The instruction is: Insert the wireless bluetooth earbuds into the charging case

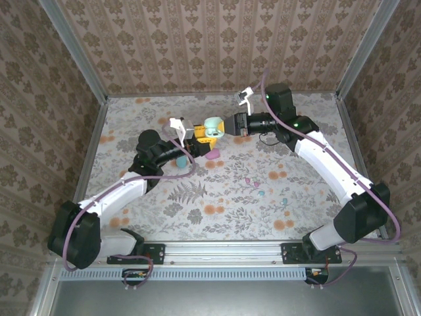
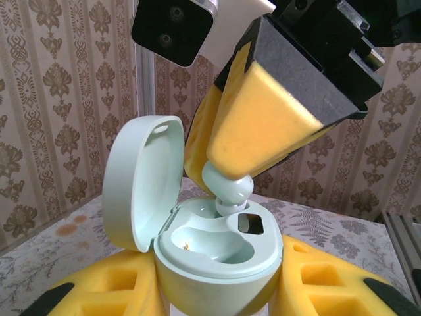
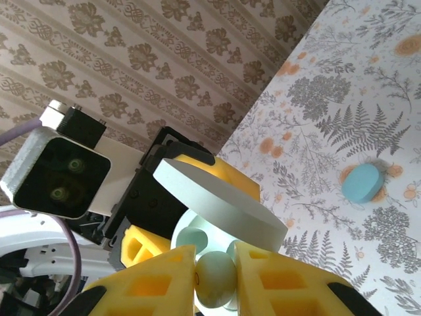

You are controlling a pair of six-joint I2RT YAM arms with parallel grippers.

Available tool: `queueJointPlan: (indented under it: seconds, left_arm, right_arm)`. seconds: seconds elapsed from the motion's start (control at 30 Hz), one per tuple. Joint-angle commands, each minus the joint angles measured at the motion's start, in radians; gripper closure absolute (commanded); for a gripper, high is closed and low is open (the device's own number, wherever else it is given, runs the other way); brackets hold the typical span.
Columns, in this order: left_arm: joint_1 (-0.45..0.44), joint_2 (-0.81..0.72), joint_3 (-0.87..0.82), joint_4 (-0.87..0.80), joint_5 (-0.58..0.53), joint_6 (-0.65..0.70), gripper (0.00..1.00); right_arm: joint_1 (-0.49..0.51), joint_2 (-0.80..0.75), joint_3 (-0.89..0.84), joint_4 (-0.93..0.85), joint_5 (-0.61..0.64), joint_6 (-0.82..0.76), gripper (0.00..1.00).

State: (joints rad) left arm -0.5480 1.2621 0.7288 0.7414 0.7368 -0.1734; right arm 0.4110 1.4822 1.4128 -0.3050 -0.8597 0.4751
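left hand (image 1: 196,133) gripping open mint charging case (image 2: 217,263), right hand (image 3: 216,275) pinching mint earbud (image 2: 227,185), long axis vertical, stem down into case

The table (image 1: 217,197) is lit brightly and evenly from above, and only faint, soft shadows are cast on it. In the left wrist view the mint case (image 2: 217,286) is rendered sharply, with the wall (image 2: 59,131) behind slightly softened. In the right wrist view the mint earbud (image 3: 215,276) is somewhat blurred, and a faint shadow is thrown beside the blue case (image 3: 363,183).
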Motion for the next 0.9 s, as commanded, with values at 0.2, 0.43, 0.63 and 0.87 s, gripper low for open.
queueJointPlan:
  seconds: [0.2, 0.43, 0.63, 0.87]
  left_arm:
    - [0.008, -0.003, 0.034, 0.047, 0.012, -0.017, 0.69]
    - [0.008, -0.003, 0.034, 0.047, 0.010, -0.017, 0.69]
    - [0.008, -0.004, 0.032, 0.046, 0.008, -0.017, 0.70]
    - [0.008, -0.009, 0.031, 0.038, 0.006, -0.012, 0.69]
  right_arm:
    - [0.006, 0.010, 0.046, -0.098, 0.061, -0.068, 0.75]
    - [0.007, 0.002, 0.057, -0.115, 0.071, -0.080, 0.71]
    - [0.005, -0.010, 0.057, -0.116, 0.078, -0.079, 0.67]
    - [0.005, -0.020, 0.059, -0.110, 0.087, -0.063, 0.62]
